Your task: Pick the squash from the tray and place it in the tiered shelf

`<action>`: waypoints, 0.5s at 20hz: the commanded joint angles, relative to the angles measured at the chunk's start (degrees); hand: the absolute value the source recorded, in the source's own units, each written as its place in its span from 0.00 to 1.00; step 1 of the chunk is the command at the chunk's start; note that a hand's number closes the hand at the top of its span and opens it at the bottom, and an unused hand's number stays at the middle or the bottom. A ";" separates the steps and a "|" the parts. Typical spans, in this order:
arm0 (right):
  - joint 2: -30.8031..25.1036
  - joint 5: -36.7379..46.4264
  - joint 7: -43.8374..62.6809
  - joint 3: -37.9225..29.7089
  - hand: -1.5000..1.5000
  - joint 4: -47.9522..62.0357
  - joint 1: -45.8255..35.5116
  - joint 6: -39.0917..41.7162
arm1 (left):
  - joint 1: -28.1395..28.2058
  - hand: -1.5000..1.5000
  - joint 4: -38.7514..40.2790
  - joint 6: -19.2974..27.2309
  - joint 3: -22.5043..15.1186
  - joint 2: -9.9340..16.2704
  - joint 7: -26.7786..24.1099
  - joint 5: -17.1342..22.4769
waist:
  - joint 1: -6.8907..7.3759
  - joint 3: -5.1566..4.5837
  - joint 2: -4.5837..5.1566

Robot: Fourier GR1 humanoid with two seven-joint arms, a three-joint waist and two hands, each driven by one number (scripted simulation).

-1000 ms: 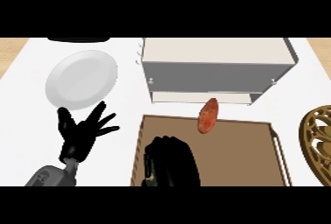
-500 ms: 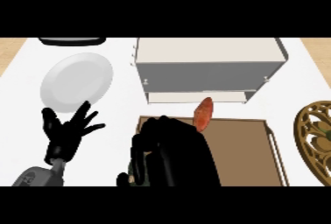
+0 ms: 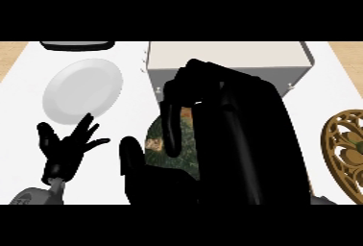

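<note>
Head view: steep look down on a white worktop (image 3: 135, 115), with both hands in frame.
Right hand: the right hand (image 3: 234, 139) is raised close to the camera and fills the middle of the frame, rising from the lower edge up to the front of the shelf.
Right hand state: its fingers (image 3: 202, 79) curl over at the top and its thumb (image 3: 131, 156) stands apart at the lower left; whether they close on anything cannot be told.
Squash: the squash cannot be seen clearly; a mottled green and tan patch (image 3: 166, 141) shows in the gap between the thumb and the fingers, and what it is cannot be told.
Tray: hidden behind the right hand.
Shelf: the cream tiered shelf (image 3: 234, 55) stands at the far edge of the worktop, near the middle; its lower front is covered by the hand.
Left hand: the left hand (image 3: 67, 146) rests open with its fingers spread and pointing up, near the front left corner of the worktop, holding nothing.
Plate: a white plate (image 3: 81, 91) lies on the left side of the worktop, just beyond the left hand and apart from it.
Dark dish: a dark item (image 3: 77, 45) sits at the far left edge, cut off by the frame.
Basket: a brown openwork basket (image 3: 340, 144) sits at the right edge, partly out of frame.
</note>
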 commanded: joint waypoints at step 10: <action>-5.16 -6.84 2.82 -24.63 1.00 17.42 -20.63 11.56 | 1.23 0.50 -0.76 0.13 1.01 1.19 2.33 -1.28 | 0.47 0.01 0.48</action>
